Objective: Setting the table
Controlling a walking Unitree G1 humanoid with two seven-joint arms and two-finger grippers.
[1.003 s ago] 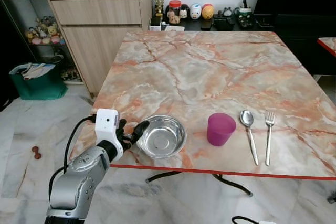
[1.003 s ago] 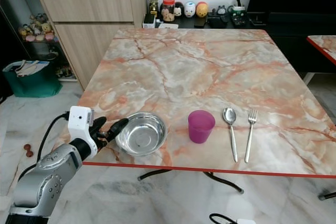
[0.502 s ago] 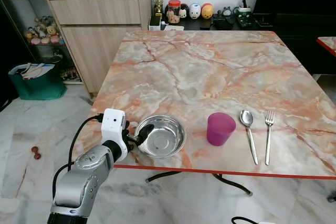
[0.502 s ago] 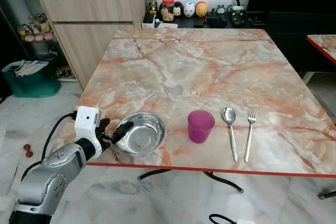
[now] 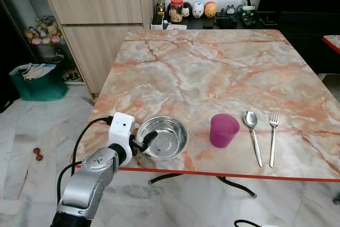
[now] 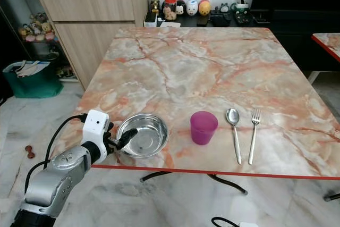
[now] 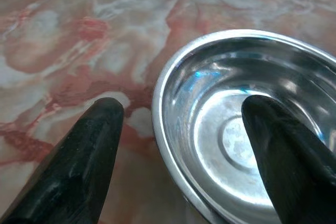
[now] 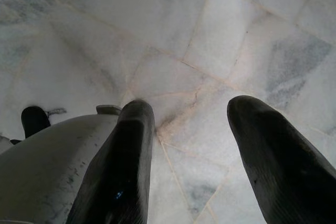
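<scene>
Far half of marble table: bare, open passage.
Near edge: round steel bowl, purple plastic cup, metal spoon and fork (narrow gaps between).

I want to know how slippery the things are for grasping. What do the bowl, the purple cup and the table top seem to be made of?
The bowl looks like polished steel: mirror-like, with bright reflections. The purple cup seems to be matte plastic, evenly coloured and without glare. The table top looks like glossy marble or an imitation: pink-orange veins with a soft sheen.
</scene>
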